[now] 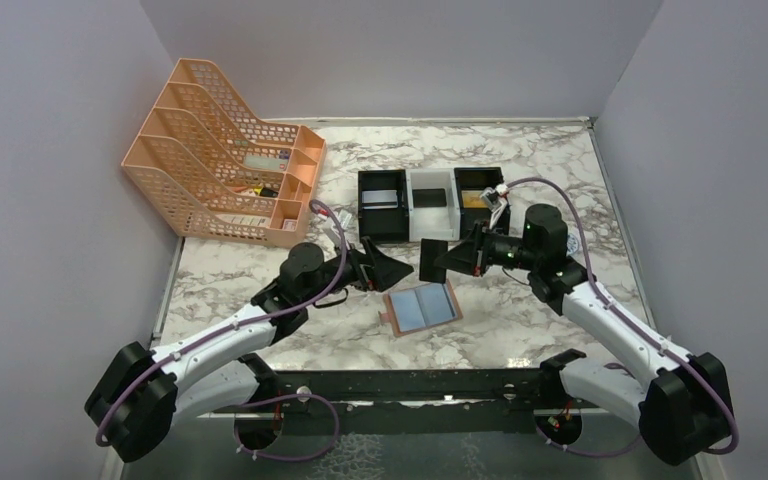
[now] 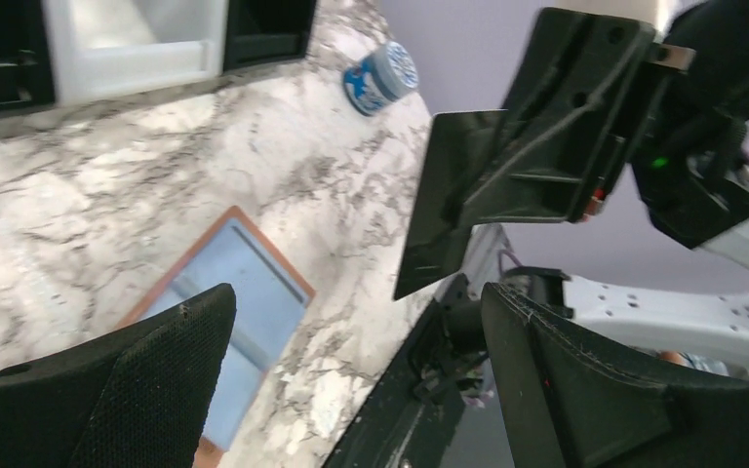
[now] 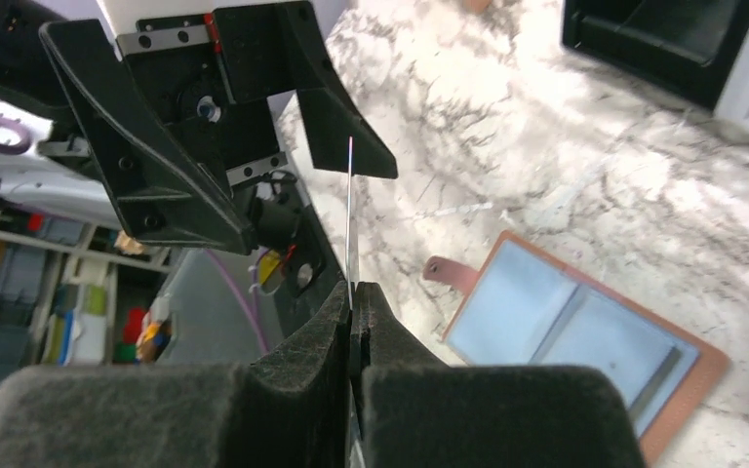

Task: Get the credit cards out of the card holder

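With one card out, this looks like the step of putting it aside. The right hand [image 1: 450,258] is pinched shut on a dark card [image 1: 431,259], held on edge above the surface [image 1: 550,150]. The left hand [image 1: 385,268] gapes wide beside it, holding nothing. The card holder [image 1: 422,309] lies open just below. Next, probably, the right hand carries the card to a box [image 1: 364,210] and lets go.
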Controlling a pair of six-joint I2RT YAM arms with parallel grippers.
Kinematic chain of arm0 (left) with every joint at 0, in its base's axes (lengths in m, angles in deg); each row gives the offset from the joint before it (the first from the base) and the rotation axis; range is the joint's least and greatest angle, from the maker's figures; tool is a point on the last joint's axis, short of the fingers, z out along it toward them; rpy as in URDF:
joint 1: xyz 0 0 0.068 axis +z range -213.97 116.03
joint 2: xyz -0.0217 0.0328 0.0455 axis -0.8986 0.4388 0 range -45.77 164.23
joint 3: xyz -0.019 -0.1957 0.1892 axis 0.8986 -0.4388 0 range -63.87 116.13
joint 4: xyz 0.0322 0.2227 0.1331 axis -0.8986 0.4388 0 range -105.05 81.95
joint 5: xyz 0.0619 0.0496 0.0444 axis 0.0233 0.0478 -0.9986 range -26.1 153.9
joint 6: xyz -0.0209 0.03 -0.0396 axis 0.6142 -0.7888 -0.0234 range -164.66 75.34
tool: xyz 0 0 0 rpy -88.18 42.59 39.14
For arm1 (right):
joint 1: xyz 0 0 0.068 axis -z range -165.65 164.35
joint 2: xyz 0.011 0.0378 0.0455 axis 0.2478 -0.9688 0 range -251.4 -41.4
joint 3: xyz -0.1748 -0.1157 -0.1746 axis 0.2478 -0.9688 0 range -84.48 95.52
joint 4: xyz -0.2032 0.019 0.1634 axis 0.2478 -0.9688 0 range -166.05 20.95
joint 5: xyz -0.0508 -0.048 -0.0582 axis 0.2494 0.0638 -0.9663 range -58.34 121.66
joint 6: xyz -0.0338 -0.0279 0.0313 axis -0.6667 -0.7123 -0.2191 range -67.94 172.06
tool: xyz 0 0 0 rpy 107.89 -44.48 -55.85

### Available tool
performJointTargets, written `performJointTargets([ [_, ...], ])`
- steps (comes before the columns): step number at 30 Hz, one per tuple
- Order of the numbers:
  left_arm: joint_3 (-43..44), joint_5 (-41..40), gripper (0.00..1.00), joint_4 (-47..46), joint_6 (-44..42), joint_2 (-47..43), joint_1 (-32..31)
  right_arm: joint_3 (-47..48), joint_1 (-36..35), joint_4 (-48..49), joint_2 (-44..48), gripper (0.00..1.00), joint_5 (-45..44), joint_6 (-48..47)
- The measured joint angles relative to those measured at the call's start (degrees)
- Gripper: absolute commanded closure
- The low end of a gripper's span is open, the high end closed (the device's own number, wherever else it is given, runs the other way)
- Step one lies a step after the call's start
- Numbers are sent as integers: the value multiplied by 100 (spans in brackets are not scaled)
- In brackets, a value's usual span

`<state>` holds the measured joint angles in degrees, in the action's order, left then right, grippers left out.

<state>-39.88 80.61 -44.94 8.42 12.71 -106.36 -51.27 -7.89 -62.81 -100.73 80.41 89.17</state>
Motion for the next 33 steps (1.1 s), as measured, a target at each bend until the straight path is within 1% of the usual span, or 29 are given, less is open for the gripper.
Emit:
performJointTargets([
  [5, 306, -691, 1, 1121, -470, -286, 2, 144, 0, -378, 192, 99, -483, -481],
  [10, 1058, -1469, 1, 2328, -1110, -339, 4, 236, 0, -638, 398, 99, -1045, -992],
  [14, 1523, -2151, 1, 3073, -1687, -378, 4, 238, 0, -756, 511, 99, -1648, -1410],
  [19, 2365, -2935, 1, 4162, -2428, -44, 7, 302, 0, -859, 588, 99, -2201, -1974],
  [23, 2809, -3436, 1, 4660, -2865, 188, 105, 472, 0, -835, 610, 99, -2500, -2430],
  [25, 2914, -3469, 1, 4872, -3005, 278, 365, 579, 0, -831, 603, 99, -2577, -2671],
  [29, 2983, -3440, 1, 5305, -3123, 393, 1362, 807, -22, -822, 509, 99, -2680, -3067],
  [31, 2957, -3458, 1, 5392, -3147, 321, 1626, 901, -66, -822, 417, 99, -2717, -3246],
  [33, 2804, -3464, 1, 5394, -3185, 105, 1757, 997, -181, -837, 280, 99, -2889, -3429],
])
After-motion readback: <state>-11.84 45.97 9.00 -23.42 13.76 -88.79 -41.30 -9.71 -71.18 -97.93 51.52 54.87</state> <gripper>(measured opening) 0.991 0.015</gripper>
